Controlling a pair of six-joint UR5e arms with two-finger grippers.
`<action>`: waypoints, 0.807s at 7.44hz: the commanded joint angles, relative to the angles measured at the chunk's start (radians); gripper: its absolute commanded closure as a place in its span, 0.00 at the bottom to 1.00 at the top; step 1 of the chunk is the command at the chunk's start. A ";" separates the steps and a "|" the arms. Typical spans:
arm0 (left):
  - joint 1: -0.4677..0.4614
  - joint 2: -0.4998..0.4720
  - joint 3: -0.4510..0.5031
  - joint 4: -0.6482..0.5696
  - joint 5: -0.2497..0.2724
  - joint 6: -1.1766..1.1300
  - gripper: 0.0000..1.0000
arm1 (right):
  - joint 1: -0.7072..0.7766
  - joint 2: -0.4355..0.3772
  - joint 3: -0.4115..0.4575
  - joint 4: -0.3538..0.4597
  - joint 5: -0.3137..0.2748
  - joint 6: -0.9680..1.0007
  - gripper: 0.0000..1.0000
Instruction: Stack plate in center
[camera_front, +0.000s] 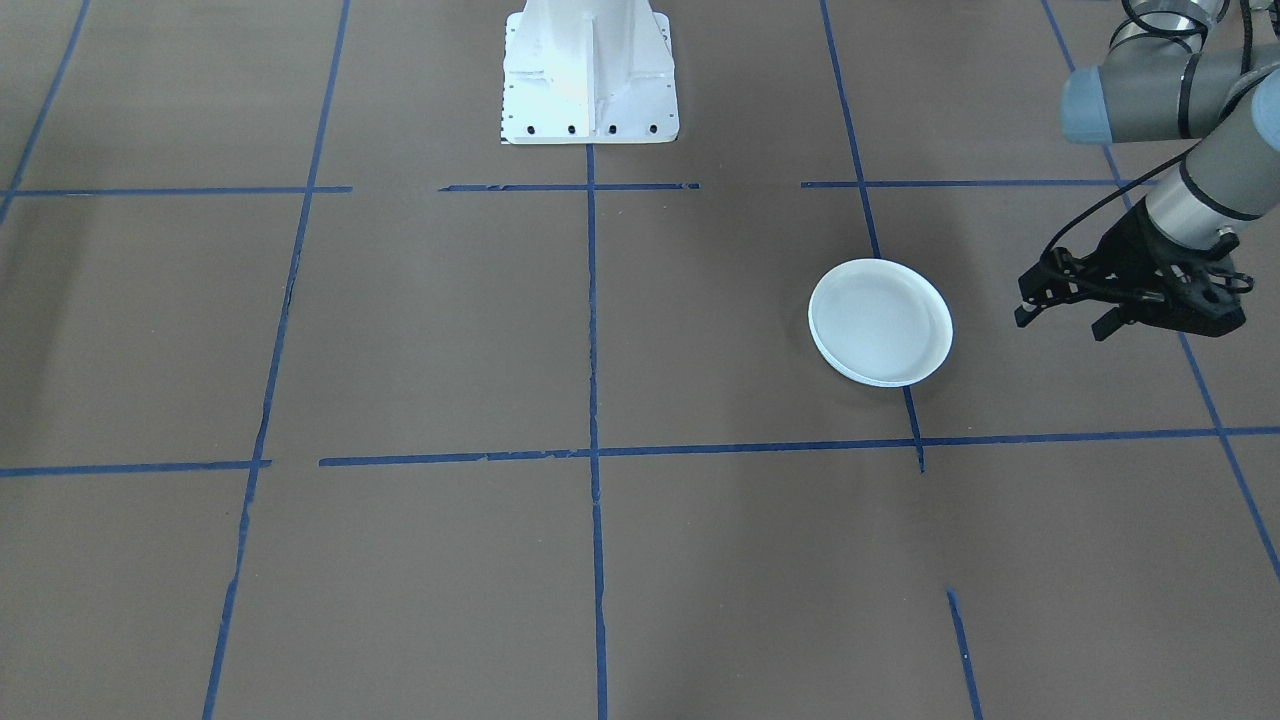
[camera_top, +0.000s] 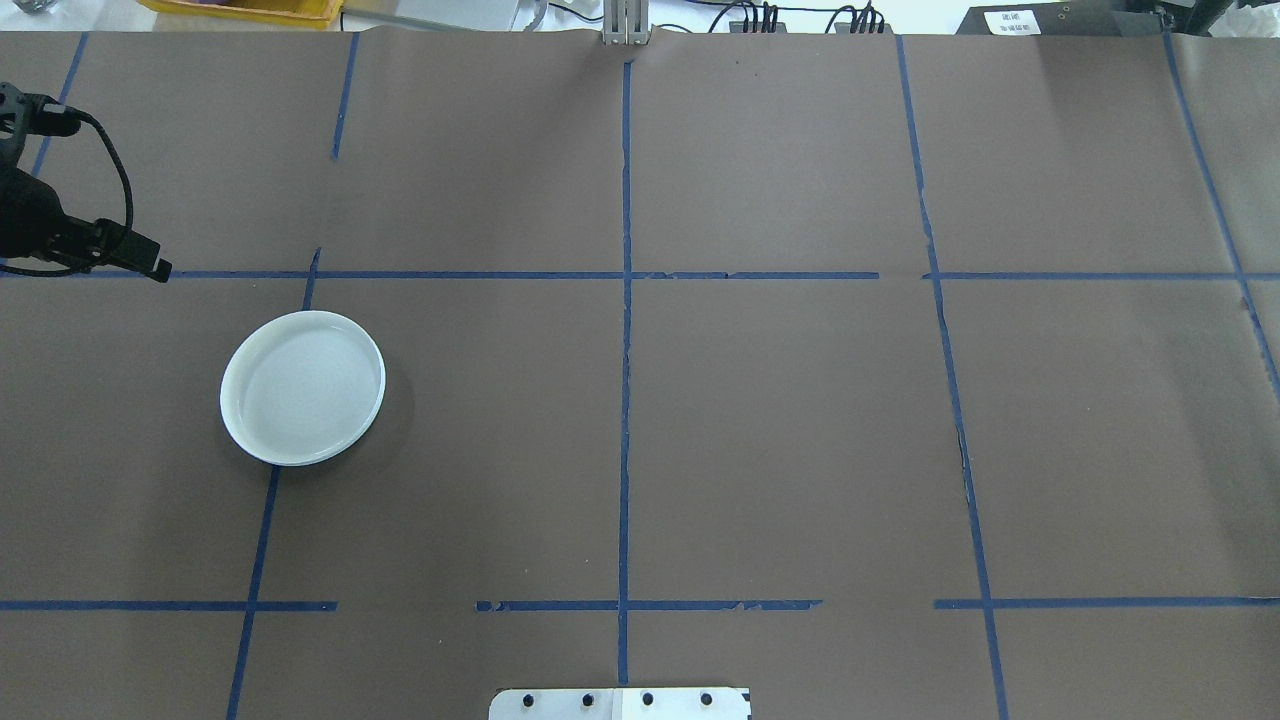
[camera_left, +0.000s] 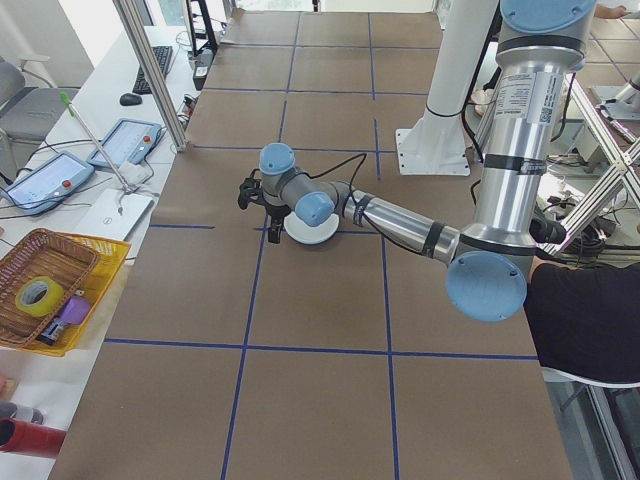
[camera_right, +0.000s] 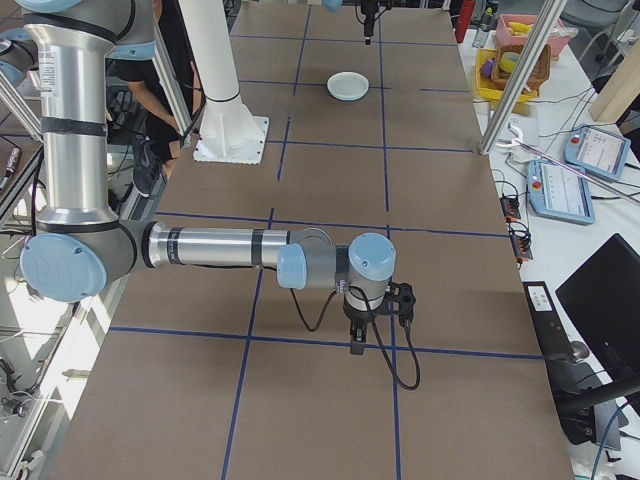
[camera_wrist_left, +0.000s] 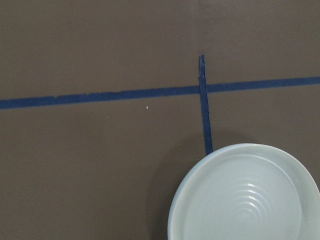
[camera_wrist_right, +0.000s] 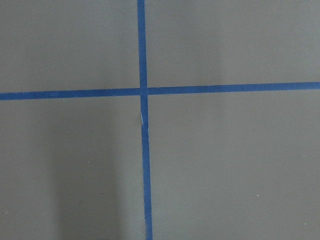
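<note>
One round pale plate (camera_front: 880, 322) lies on the brown table, on a blue tape line on my left side. In the left wrist view its face (camera_wrist_left: 247, 197) shows concentric rings. A plain-faced blue-grey plate is not to be seen in any view. My left gripper (camera_front: 1065, 318) hangs open and empty above the table, off to the outer side of the plate and not touching it. My right gripper (camera_right: 357, 335) hovers low over a tape crossing at the far other end of the table. It shows only in the side view, hanging open and empty.
The robot's white base (camera_front: 590, 75) stands at the table's middle edge. Blue tape lines (camera_top: 625, 350) divide the brown cover into squares. A yellow basket (camera_left: 55, 290) and tablets (camera_left: 125, 143) sit on a side bench. A person (camera_left: 590, 320) stands by the robot.
</note>
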 joint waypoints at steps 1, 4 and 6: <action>-0.125 0.012 0.011 0.050 0.020 0.163 0.00 | 0.000 0.000 0.001 0.000 0.001 0.000 0.00; -0.292 0.019 0.030 0.337 0.025 0.481 0.00 | 0.000 0.000 0.001 0.000 0.001 0.000 0.00; -0.407 0.071 0.095 0.381 0.016 0.727 0.00 | 0.000 0.000 0.000 0.000 -0.001 0.000 0.00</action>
